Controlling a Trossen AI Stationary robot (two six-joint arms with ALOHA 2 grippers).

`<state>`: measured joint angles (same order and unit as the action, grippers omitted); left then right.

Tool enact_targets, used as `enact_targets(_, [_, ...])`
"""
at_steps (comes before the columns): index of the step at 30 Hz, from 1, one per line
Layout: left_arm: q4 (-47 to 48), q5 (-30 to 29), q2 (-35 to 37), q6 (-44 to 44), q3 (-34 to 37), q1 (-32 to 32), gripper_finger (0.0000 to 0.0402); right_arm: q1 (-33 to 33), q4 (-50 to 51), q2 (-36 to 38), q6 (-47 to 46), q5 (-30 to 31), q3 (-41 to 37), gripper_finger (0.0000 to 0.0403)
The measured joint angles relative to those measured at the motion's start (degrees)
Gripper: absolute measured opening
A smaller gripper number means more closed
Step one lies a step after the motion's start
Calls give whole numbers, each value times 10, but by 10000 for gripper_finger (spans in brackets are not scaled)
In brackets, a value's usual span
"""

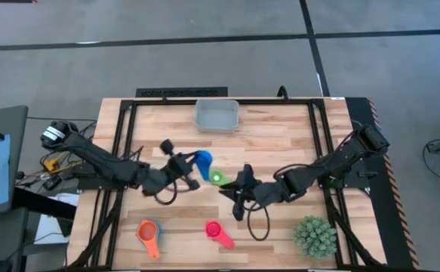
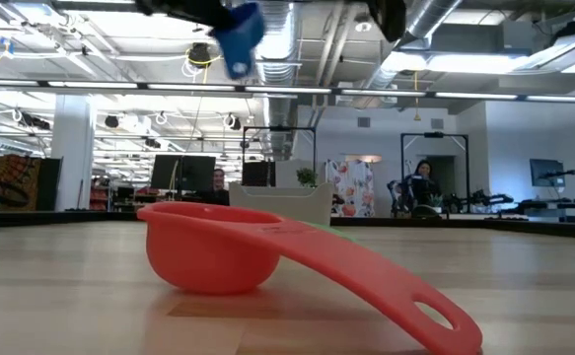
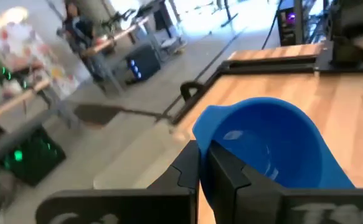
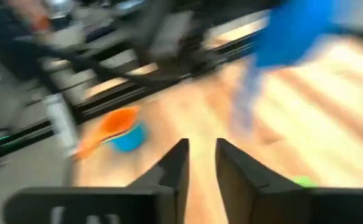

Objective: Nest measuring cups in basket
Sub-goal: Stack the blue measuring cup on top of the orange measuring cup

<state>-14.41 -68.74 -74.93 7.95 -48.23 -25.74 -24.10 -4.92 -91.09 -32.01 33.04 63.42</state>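
Observation:
My left gripper (image 1: 192,170) is shut on a blue measuring cup (image 1: 203,160), held high above the middle of the table (image 2: 240,35). A green cup (image 1: 218,178) lies on the table just to its right. My right gripper (image 4: 200,158) stands open beside the green cup, a little toward the table's right, with nothing between its fingers. An orange cup (image 1: 149,230) sits in a light blue one near the front left. A red cup (image 1: 218,233) rests on its bowl and handle tip at the front middle. The basket (image 1: 216,115) stands at the far edge. My left gripper pinches the blue cup's wall at its rim (image 3: 201,140), one finger (image 3: 231,177) inside the bowl and the other (image 3: 184,168) outside. The fingers come in about level from the table's left. The cup is lifted clear of the table and tilted.
A spiky green plant (image 1: 314,236) stands at the front right. Black rails (image 1: 129,143) frame the wooden top on the left, right and far sides. Bare wood lies between the basket and the two grippers.

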Motion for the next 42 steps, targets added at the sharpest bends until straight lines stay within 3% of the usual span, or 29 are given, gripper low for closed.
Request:
enact_targets(4, [154, -1, 38, -206, 0, -58, 1, -9, 2, 0, 20, 76, 0, 150])
enact_targets(9, [349, 90, 70, -490, 0, -107, 0, -20, 6, 4, 23, 82, 0, 185])
enact_targets(16, [618, 233, 74, -886, 0, -190, 0, -22, 27, 4, 30, 87, 0, 190])
enact_targets(22, [706, 328, 74, -1108, 0, -291, 0, -21, 49, 4, 19, 87, 0, 182])
enact_targets(28, [697, 383, 52, -1262, 0, -392, 0, -21, 90, 4, -10, 87, 0, 183])
enact_targets(31, [662, 434, 21, -1268, 0, -401, 0, -21, 94, 4, -10, 87, 0, 186])
enact_targets(35, [599, 449, -19, -1264, -1, -399, 0, -20, 100, 4, -16, 88, 0, 189])
enact_targets(42, [594, 490, -45, -1264, -1, -395, 0, -20, 124, 4, -44, 88, 0, 183])
